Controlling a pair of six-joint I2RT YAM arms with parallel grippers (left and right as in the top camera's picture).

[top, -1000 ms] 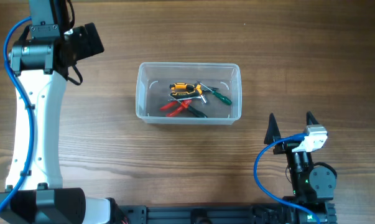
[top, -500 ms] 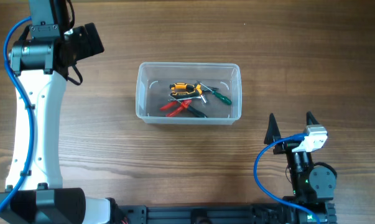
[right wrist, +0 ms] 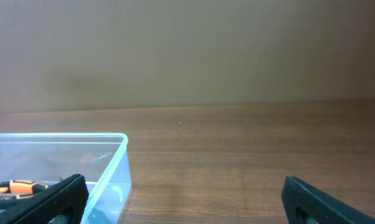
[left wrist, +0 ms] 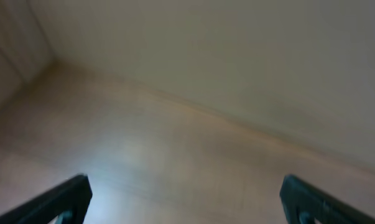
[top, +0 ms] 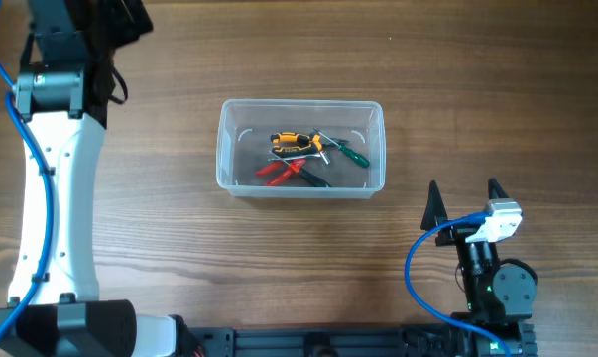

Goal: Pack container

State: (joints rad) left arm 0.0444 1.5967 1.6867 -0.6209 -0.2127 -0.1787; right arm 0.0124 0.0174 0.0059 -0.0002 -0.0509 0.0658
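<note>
Wood-grain table point(top: 179, 248) is seen in every view, with a plain pale wall behind it in the wrist views. Far to the left of the container point(top: 299, 188), the left arm point(top: 56, 178) is raised. The left gripper point(left wrist: 184, 193) is shown in its wrist view with jaws spread wide and nothing between them, and only blurred bare wood lies beneath. The container is set upright near the middle of the table, with small hand tools lying inside it: an orange-and-black tool point(top: 294, 141), red-handled pieces point(top: 279, 171) and a green-handled screwdriver point(top: 354, 154). Its clear plastic walls are judged thin, slightly flexible and smooth enough to slip. Its weight is judged light, raised a little by the tools, which could slide if it is tilted. The thick rim is judged the best hold, with a short end wall pinched just under it. To the right of the container, on the robot's side, the right gripper point(top: 463, 193) is parked fully spread and empty, fingertips pointed past the container's right end.
</note>
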